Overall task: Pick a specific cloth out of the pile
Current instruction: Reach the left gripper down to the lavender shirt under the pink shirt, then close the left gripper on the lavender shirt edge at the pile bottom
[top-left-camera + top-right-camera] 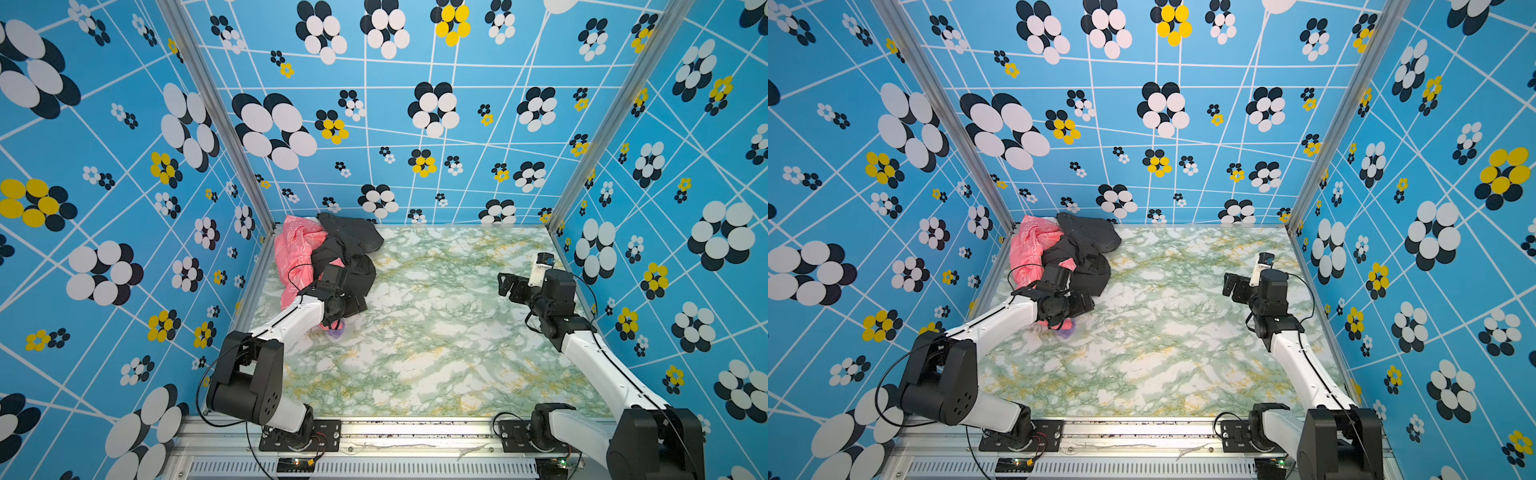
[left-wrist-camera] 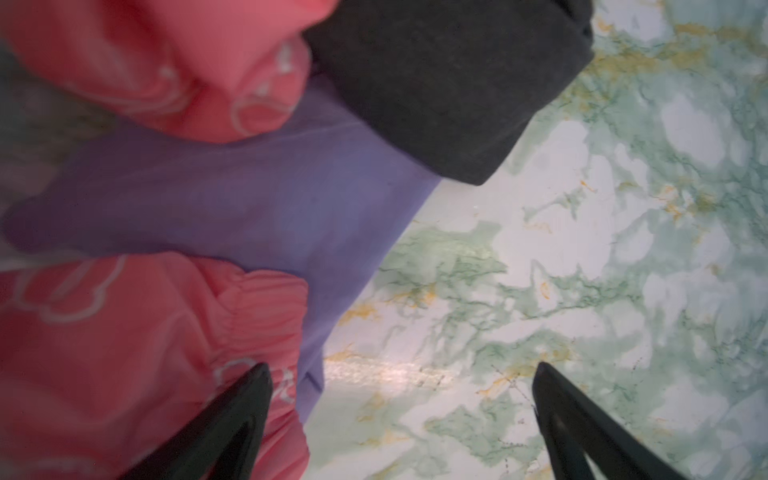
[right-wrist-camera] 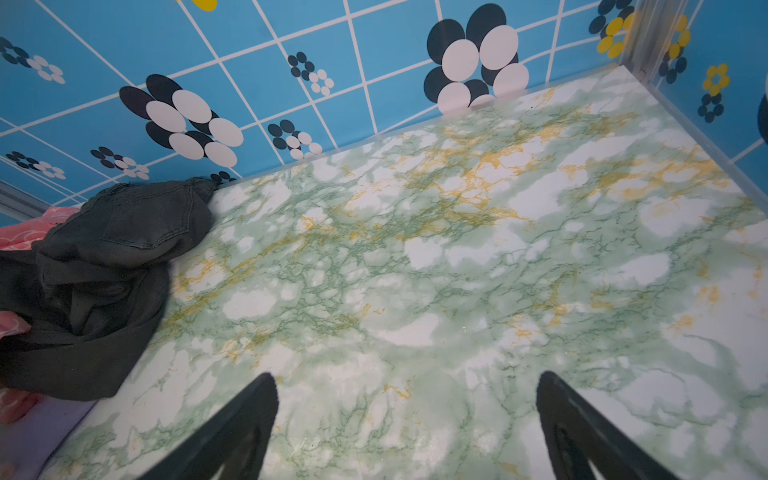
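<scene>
The pile (image 1: 324, 253) lies in the far left corner of the table in both top views: a salmon-pink cloth (image 1: 293, 253) with white squiggles and black garments (image 1: 353, 237). The lilac cloth (image 2: 249, 199) lies flat under them; only a small edge of it (image 1: 336, 333) shows beneath my left arm. My left gripper (image 2: 403, 370) hangs open just above the pile's near edge, one finger (image 2: 245, 407) over the pink cloth, the other over bare table, holding nothing. My right gripper (image 3: 405, 378) is open and empty over the table's right side (image 1: 509, 286), far from the pile.
The green-and-white marbled table (image 1: 436, 332) is closed in by blue flower-patterned walls (image 1: 415, 124) at the back and both sides. A metal rail (image 1: 415, 428) with the arm bases runs along the front edge. Dark jeans-like fabric (image 3: 137, 224) rests against the back wall.
</scene>
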You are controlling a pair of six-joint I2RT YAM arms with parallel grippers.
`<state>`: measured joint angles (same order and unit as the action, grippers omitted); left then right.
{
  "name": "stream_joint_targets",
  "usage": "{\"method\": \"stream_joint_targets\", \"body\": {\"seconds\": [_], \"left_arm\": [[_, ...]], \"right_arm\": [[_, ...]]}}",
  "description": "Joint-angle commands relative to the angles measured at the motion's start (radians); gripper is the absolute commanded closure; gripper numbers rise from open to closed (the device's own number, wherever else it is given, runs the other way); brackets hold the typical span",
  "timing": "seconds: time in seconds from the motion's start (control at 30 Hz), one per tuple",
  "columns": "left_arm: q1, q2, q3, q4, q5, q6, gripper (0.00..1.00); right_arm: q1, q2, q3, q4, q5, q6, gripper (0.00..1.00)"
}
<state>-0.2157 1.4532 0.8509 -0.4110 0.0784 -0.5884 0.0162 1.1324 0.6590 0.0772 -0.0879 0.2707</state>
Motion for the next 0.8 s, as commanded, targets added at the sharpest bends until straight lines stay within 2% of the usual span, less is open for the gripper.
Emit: {"method": "stream_joint_targets", "body": {"seconds": [0.0,0.2,0.37,0.5,0.57,0.77], "left_arm": [[0.076,-0.113,-0.067,-0.067,-0.040,0.016,0.01],[0.214,-0.259,-0.157,-0.109,-0.073,0.027,0.01],[0.215,-0.292,-0.143,-0.109,-0.081,0.031,0.01],[0.167,-0.292,-0.096,-0.125,-0.127,0.023,0.03],[0.129,-0.287,-0.077,-0.126,-0.138,0.002,0.10],[0.007,-0.267,-0.098,-0.127,-0.134,-0.239,0.27]], "right_arm": [[-0.007,0.019,0.037,-0.014,-0.024,0.020,0.01],[-0.005,0.050,0.055,-0.014,-0.035,0.027,0.01],[-0.006,0.075,0.080,-0.018,-0.041,0.026,0.01],[-0.005,0.081,0.094,-0.027,-0.043,0.025,0.01],[-0.006,0.080,0.095,-0.034,-0.043,0.022,0.01],[-0.006,0.059,0.081,-0.044,-0.035,0.017,0.01]]}}
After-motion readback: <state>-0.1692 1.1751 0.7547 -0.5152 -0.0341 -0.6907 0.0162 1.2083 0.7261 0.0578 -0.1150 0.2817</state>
